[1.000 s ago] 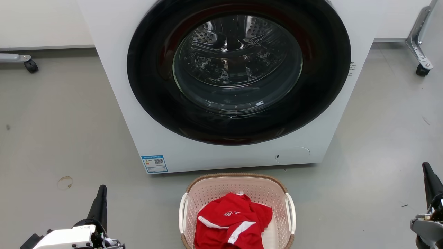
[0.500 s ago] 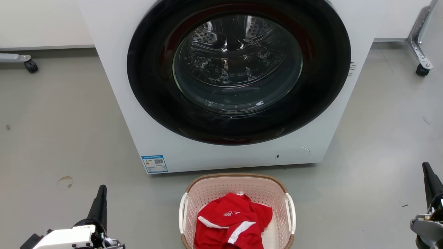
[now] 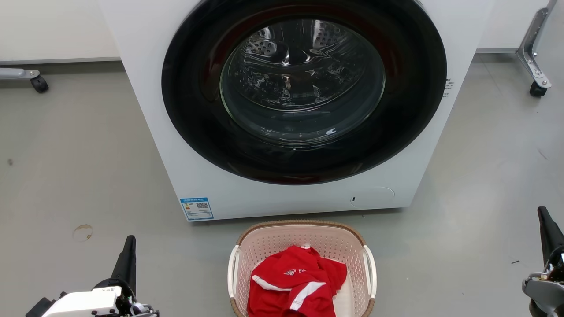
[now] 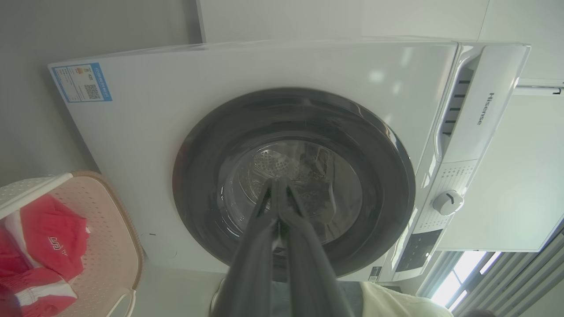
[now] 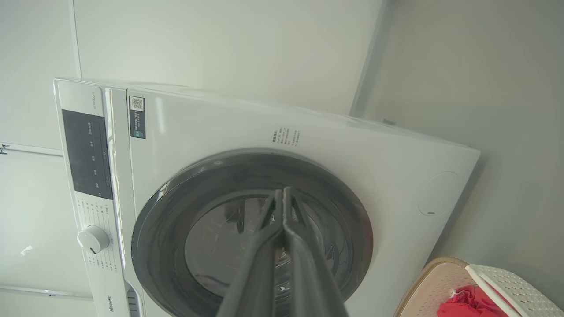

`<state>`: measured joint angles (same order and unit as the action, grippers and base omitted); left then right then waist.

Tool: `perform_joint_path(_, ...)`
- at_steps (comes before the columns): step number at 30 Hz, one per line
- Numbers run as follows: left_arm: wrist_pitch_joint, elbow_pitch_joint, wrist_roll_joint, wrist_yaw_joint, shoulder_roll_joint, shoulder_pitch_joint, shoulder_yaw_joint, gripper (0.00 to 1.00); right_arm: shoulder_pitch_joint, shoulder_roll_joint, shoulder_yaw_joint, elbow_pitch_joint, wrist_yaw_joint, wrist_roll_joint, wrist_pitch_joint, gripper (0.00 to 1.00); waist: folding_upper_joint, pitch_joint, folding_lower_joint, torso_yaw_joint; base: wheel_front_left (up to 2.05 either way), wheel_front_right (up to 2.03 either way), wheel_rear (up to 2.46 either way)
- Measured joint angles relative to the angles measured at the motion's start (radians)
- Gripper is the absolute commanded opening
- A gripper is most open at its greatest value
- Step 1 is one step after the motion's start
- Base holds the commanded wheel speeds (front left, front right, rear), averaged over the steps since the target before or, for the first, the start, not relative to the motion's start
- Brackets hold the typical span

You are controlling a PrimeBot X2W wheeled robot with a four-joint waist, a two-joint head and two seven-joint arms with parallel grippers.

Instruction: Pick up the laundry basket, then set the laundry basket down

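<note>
Both grippers are standing with their long dark fingers pressed together, and neither is pinching anything. In the head view, the left gripper point(image 3: 129, 241) is sitting at the lower left and the right gripper point(image 3: 544, 215) at the lower right edge, each pointing forward over the grey floor point(image 3: 66, 154) toward the washing machine point(image 3: 264, 198). The laundry basket point(image 3: 269, 244) is resting on the floor between the two grippers, well apart from both, just in front of the machine's lower panel and below its round door point(image 3: 304, 88). The basket is standing upright, and its near end is running off the bottom edge of the head view. A red garment point(image 3: 295, 281) with white stripes is lying crumpled inside the basket, covering most of the bottom. The white side handles point(image 3: 232, 273) are showing along the left and right walls, both clear of the grippers. The door is sitting closed, with the steel drum showing through the glass. In the left wrist view, the closed fingertips are lining up with the door glass, and the basket is showing at the lower left corner; in the right wrist view, the fingertips are again meeting before the glass, and the basket is showing at the lower right corner.
</note>
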<state>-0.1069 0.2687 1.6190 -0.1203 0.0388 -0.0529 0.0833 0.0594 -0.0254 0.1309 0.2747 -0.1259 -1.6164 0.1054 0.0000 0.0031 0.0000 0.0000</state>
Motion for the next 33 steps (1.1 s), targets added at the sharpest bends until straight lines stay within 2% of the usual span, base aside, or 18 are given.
perform_joint_path(33,0.000,0.000,0.000,0.000,0.000,0.000,0.000,0.00,0.000,0.000,0.000,0.000,0.000,0.000,0.000,0.00,0.0000,0.000,0.0000,0.000,0.00,0.00,0.00)
